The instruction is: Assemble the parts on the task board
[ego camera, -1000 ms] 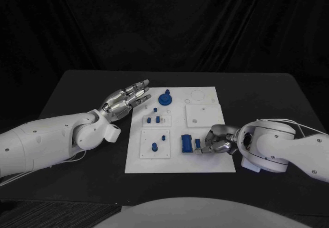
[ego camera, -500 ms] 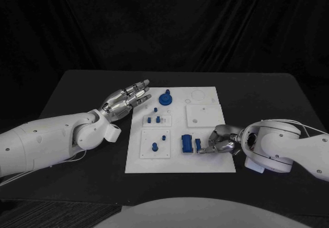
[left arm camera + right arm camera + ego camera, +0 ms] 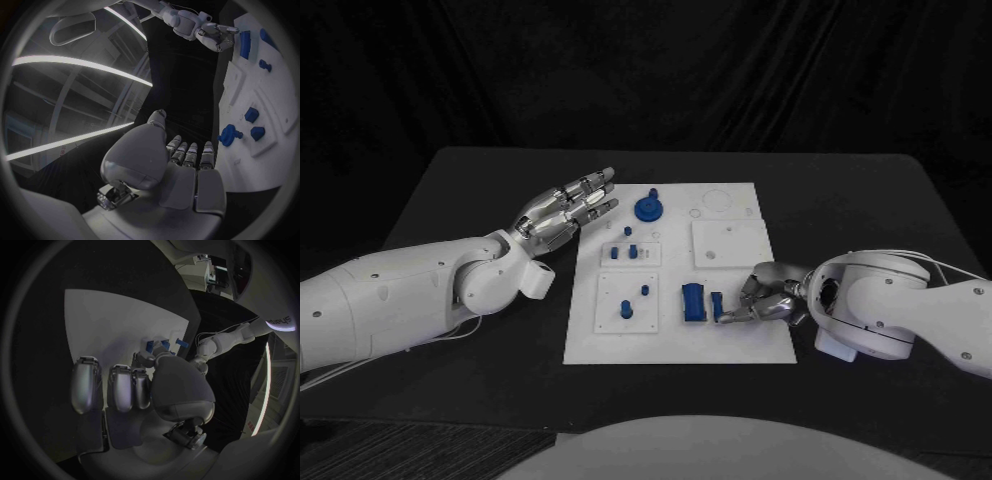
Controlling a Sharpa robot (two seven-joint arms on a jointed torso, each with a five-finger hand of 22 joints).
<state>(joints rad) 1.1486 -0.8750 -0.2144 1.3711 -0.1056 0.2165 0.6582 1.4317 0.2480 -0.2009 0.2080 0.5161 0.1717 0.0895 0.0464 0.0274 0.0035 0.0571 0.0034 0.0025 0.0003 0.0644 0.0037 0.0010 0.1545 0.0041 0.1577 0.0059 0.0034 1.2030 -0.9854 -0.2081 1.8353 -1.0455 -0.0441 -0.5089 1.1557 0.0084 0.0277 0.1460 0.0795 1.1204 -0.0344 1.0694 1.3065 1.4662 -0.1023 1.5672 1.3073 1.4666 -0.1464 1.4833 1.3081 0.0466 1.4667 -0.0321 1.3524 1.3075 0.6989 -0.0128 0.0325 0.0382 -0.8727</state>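
Head view: right hand touches small blue part upright on board; left hand spread, holds nothing. No legible writing.

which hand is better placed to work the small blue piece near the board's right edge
Right, probably. The right hand already sits at the small blue piece on the task board; the left hand hovers open off the board's far left corner.

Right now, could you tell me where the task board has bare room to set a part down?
The task board is bare along its near edge, below the blue parts. Its far right corner, beside the round blue part, looks bare too. The near right is crowded: the right hand touches the small blue part there. The left hand hovers off the board's far left corner.
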